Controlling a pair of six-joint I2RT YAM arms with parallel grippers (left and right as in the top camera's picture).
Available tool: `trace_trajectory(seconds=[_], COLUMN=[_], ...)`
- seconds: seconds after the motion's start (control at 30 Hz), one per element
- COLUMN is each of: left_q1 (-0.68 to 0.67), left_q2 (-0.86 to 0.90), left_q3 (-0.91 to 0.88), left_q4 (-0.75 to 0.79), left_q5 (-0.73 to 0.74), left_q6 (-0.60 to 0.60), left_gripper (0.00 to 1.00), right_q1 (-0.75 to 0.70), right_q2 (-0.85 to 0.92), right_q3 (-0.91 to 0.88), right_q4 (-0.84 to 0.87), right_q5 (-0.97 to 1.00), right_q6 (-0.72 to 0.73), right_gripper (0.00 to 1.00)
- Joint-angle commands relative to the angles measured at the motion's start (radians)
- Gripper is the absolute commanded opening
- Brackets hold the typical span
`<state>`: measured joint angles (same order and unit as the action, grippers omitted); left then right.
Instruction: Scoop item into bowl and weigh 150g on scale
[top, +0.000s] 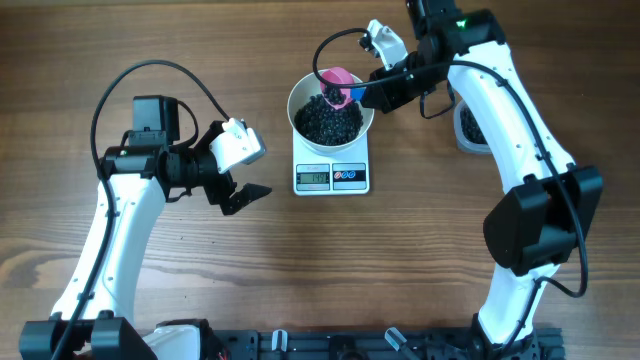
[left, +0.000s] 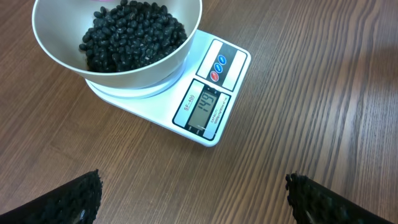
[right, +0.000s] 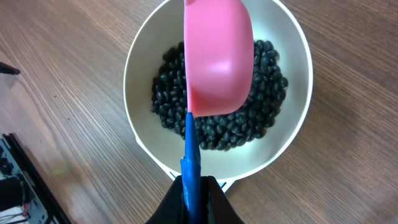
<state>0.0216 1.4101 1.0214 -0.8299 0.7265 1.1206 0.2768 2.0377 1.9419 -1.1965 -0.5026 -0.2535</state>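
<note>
Wood-grain surface (top: 120, 300) carries the scale (top: 332, 177) near its middle from front to back, about midway between the left and right edges. The bowl (top: 294, 100) stands on the scale, and the beans (top: 328, 122) lie inside it as a loose black heap that covers the bottom and climbs a little up the walls. None seem spilled around the scale.

The right pincer (right: 196, 186) is clamped on the blue handle of a pink scoop (right: 217, 62). It holds the scoop over the bowl, tipped so that its outer side faces the wrist camera; what is inside it I cannot see. The left pincer (top: 240, 195) hangs with jaws apart near the left of the scale and holds nothing.

The display (left: 205, 112) seems to read 149, so I judge the task almost done: perhaps a few more beans, then taking the scoop away.
</note>
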Motion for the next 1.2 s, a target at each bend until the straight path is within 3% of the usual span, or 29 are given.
trace_trajectory(seconds=[0.0,1.17], left_q1=[0.003,0.003], left_q2=[0.004,0.004], left_q3=[0.006,0.006], left_q4=[0.0,0.0], left_q5=[0.005,0.005], left_q6=[-0.006,-0.006], left_gripper=[1.0,1.0], right_q1=[0.025,0.112], right_q2=[-0.034,-0.042], right_q3=[0.016,0.018], right_q4=[0.001,0.032], right_q5=[0.064,0.261], right_q6=[-0.033,-0.073], right_gripper=[0.04,0.04])
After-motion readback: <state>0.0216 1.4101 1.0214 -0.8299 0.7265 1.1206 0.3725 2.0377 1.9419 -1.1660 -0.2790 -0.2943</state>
